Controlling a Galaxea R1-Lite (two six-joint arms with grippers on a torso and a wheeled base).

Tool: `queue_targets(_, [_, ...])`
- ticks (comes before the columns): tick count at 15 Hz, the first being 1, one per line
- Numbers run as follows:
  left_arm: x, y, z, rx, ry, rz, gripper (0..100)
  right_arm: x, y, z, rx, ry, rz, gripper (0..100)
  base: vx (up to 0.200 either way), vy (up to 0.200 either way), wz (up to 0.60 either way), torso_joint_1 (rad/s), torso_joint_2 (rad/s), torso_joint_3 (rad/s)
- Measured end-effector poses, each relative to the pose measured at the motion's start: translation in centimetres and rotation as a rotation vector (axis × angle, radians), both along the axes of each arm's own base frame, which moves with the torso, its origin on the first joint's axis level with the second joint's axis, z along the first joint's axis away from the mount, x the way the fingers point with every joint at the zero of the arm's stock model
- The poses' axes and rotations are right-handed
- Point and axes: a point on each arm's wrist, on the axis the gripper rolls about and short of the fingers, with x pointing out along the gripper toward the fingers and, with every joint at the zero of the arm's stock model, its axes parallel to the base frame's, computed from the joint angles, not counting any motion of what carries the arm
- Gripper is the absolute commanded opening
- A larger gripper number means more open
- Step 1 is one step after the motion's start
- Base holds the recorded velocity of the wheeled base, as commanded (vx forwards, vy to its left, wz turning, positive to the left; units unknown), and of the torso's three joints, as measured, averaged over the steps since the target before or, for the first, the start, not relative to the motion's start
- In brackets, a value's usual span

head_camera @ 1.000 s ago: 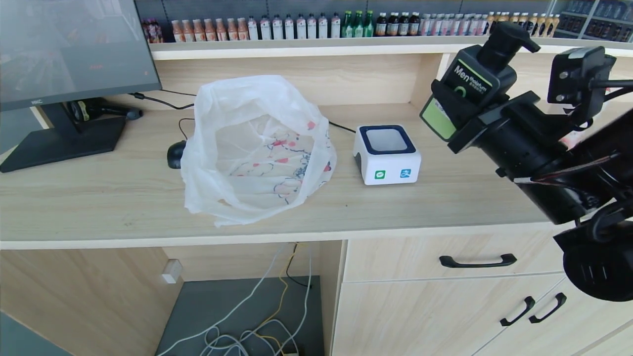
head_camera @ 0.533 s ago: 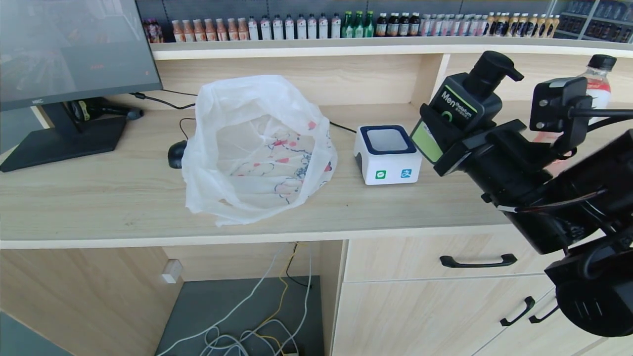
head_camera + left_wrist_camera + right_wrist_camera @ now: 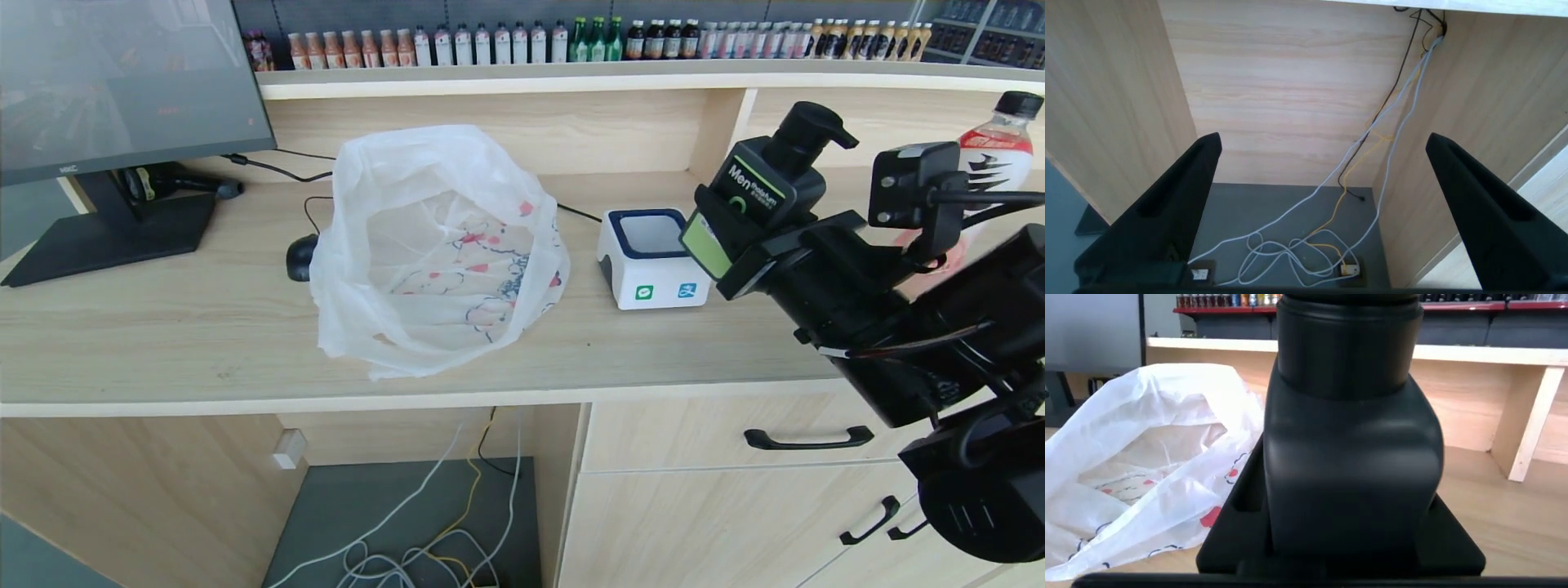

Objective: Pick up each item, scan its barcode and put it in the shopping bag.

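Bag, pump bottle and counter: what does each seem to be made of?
The bag looks like thin plastic film, translucent white and slightly glossy: it crumples and its print shows through. The pump bottle is probably hard plastic, matte black, smoothly moulded. The counter is light wood or wood-look laminate, matte, with grain lines; which is unclear.

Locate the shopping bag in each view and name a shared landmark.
Head view: shopping bag stands open mid-counter, left of the scanner.
Right wrist view: shopping bag lies beyond the pump bottle.
Left wrist view: faces cables under the counter.
Shared landmark: pump bottle in the right gripper.
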Motion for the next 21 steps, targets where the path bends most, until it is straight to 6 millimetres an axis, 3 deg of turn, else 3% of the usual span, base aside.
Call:
queue_targets(12, [0.0,0.0,0.0,-0.002,0.000,0.000,100,0.1,0.1,-0.2,0.011,0.016,0.001,0,0.000,0.200,0.00,0.003,0.00,0.004])
queue_targets(18, [0.0,0.0,0.0,0.001,-0.001,0.001,100,-0.6,0.1,0.5,0.022,-0.006,-0.005,0,0.000,0.000,0.00,0.000,0.00,0.000])
queue_targets(21, [0.0,0.0,0.0,0.001,0.000,0.000,100,-1.9,2.4,0.8,0.036,-0.004,0.065,0,0.000,0.000,0.00,0.000,0.00,0.000])
